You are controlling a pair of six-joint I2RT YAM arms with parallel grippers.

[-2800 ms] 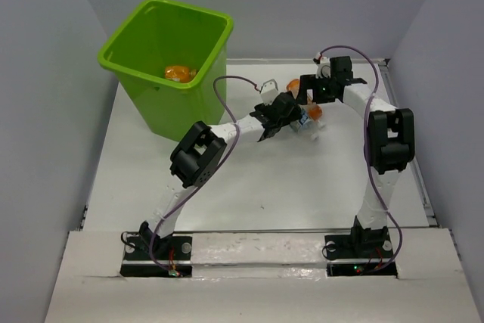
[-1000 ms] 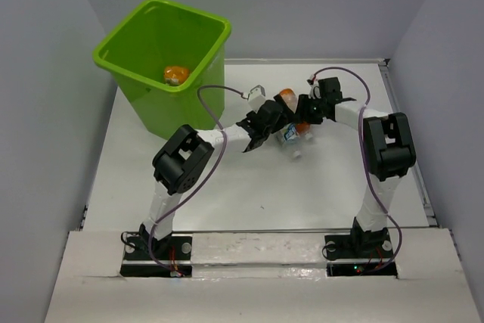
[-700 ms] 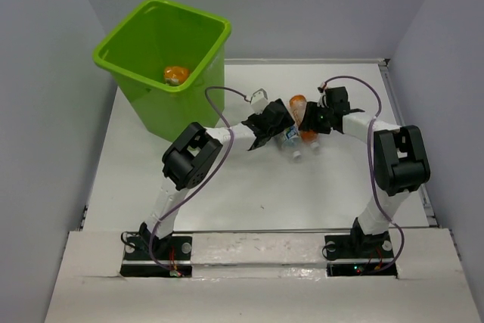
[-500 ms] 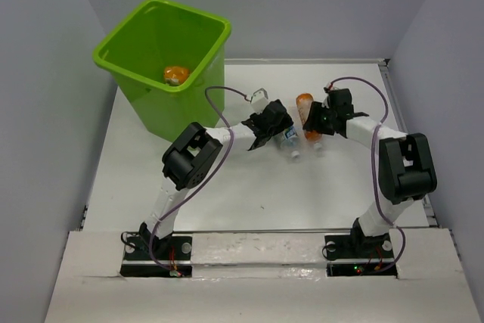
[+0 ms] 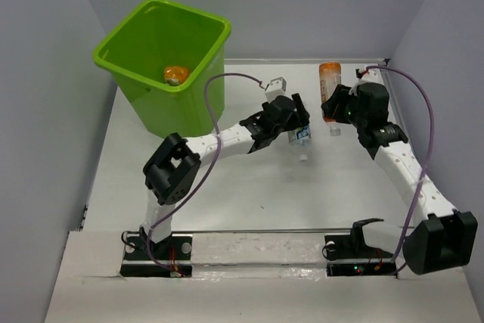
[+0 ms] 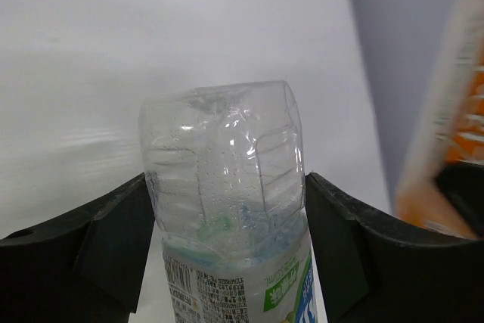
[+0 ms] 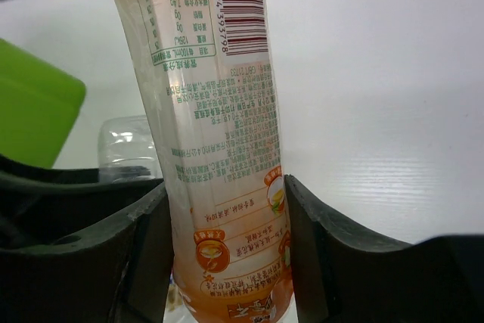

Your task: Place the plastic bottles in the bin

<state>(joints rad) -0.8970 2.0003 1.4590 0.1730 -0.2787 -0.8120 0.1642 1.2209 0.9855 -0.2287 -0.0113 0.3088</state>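
Observation:
The lime-green bin (image 5: 144, 100) stands at the far left with one orange bottle (image 5: 175, 74) lying in it. My left gripper (image 5: 295, 125) is shut on a clear plastic bottle (image 5: 301, 140) with a blue-green label at mid-table. In the left wrist view this clear bottle (image 6: 225, 179) fills the gap between both black fingers (image 6: 113, 247). My right gripper (image 5: 333, 106) is shut on an orange-labelled bottle (image 5: 330, 81), held just right of the clear one. Seen from the right wrist, the orange bottle (image 7: 215, 126) stands pinched between the fingers (image 7: 318, 255).
The bin's corner (image 7: 30, 111) and the clear bottle (image 7: 128, 141) show behind the orange bottle in the right wrist view. The orange bottle (image 6: 454, 111) is blurred at the left wrist view's right edge. Grey walls close in the white table (image 5: 249, 194) on three sides.
The left gripper has shut on the clear bottle. The right arm has carried the orange bottle away to the right and back, so the two bottles are now apart.

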